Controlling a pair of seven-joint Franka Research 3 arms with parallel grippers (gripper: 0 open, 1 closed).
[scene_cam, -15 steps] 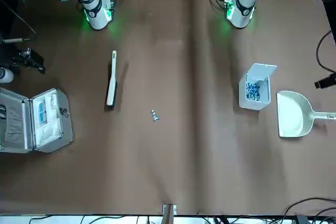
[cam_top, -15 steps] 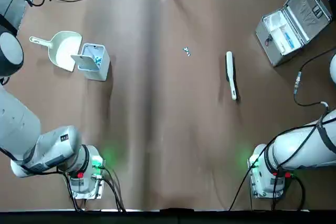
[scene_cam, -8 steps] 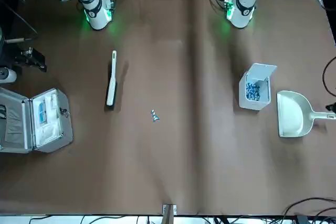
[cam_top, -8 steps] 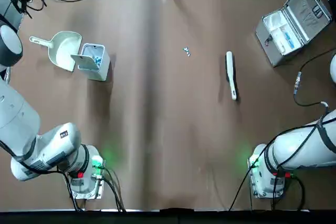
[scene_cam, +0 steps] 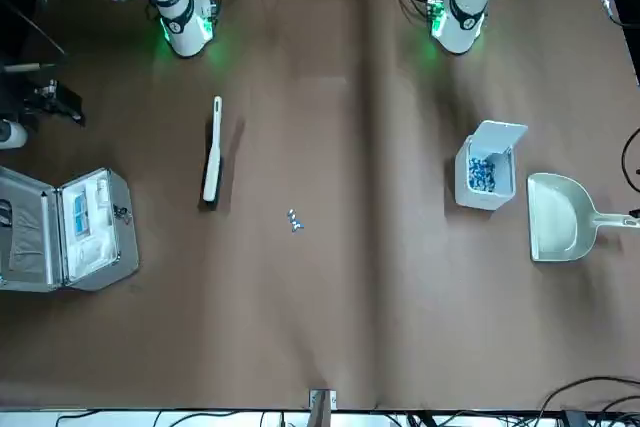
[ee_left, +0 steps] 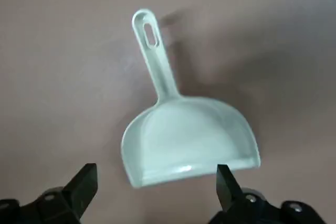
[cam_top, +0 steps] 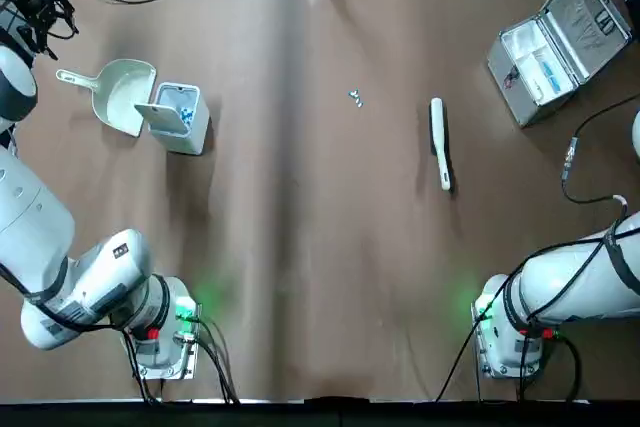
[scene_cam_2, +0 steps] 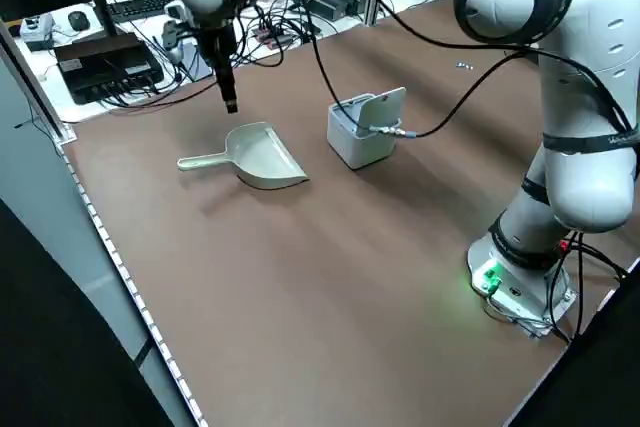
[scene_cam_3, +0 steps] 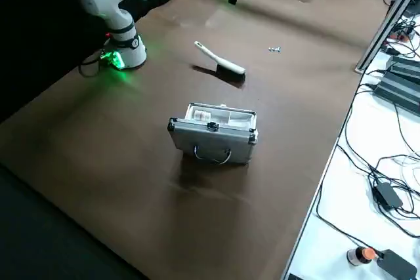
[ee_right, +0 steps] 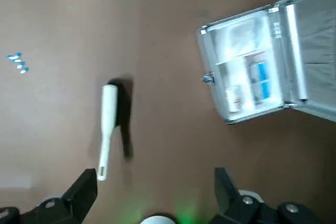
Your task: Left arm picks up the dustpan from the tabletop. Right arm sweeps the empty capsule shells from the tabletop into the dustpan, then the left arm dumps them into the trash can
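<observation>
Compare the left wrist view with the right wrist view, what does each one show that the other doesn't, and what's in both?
Only the left wrist view shows the dustpan, lying flat with its looped handle pointing away from the open left gripper. Only the right wrist view shows the brush, the capsule shells in a small cluster, and the open metal case, all seen past the open right gripper. Both show the bare brown tabletop, and neither gripper touches anything.

One dustpan [cam_top: 122, 94], one trash can [cam_top: 180, 117], one brush [cam_top: 440, 142], one case [cam_top: 560, 42].
</observation>
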